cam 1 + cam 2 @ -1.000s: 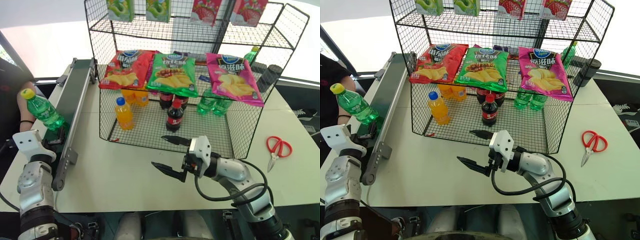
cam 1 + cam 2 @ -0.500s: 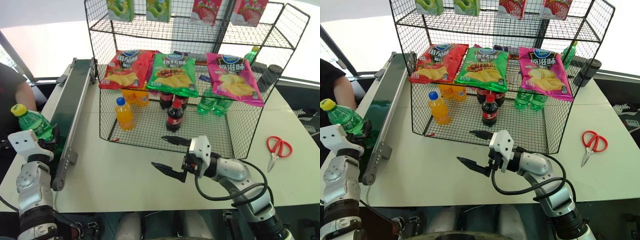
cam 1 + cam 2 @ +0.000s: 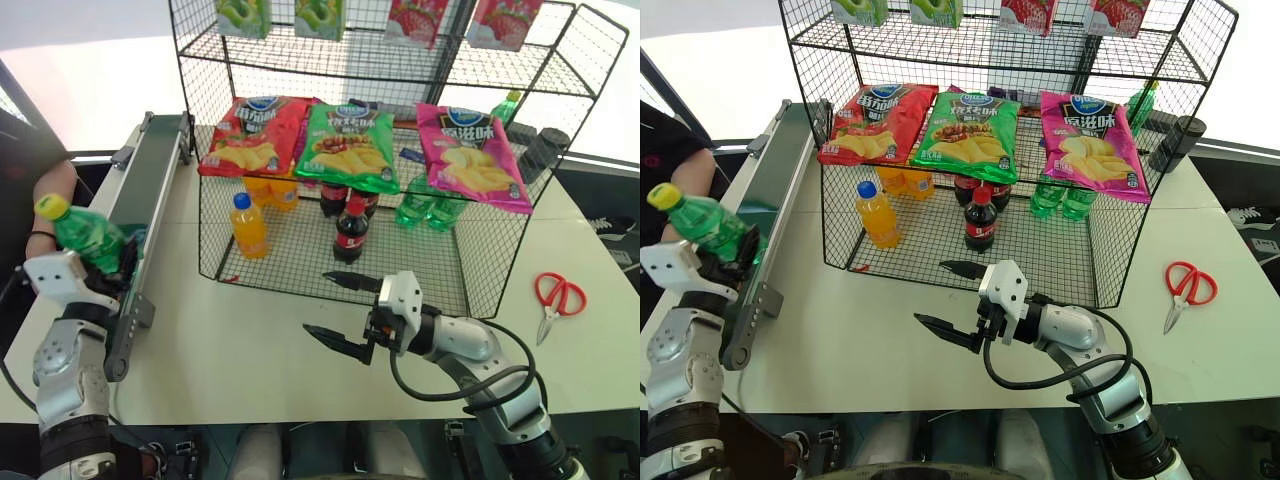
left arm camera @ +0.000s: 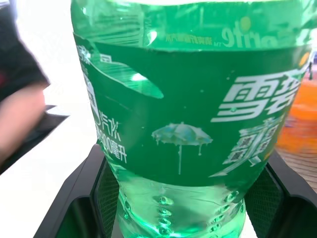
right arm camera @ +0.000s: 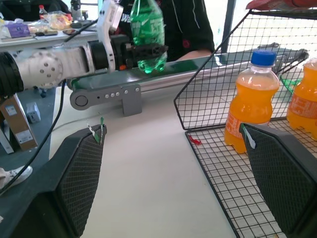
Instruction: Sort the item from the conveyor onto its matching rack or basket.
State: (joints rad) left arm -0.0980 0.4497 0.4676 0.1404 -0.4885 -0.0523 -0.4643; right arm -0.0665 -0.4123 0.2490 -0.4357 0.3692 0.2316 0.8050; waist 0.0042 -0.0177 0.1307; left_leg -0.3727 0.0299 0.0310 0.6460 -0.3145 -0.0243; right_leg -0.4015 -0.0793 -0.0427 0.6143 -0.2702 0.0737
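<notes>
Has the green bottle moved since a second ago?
Yes. The green bottle, gripped by the left tool, dipped away from the conveyor, then came back up beside it.

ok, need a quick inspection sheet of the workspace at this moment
Surface: white table, bare in front of the rack.
Job's things: green bottle gripped over the conveyor; wire rack holds drink bottles in its lowest tier, chip bags above.
Clutter: red scissors on the table, to the right of the rack.
Grippers: left gripper shut on the green bottle; right gripper open, holding nothing, in front of the rack.
Cables: black cable looped along the right arm.
Surroundings: a person's arm beyond the conveyor.
</notes>
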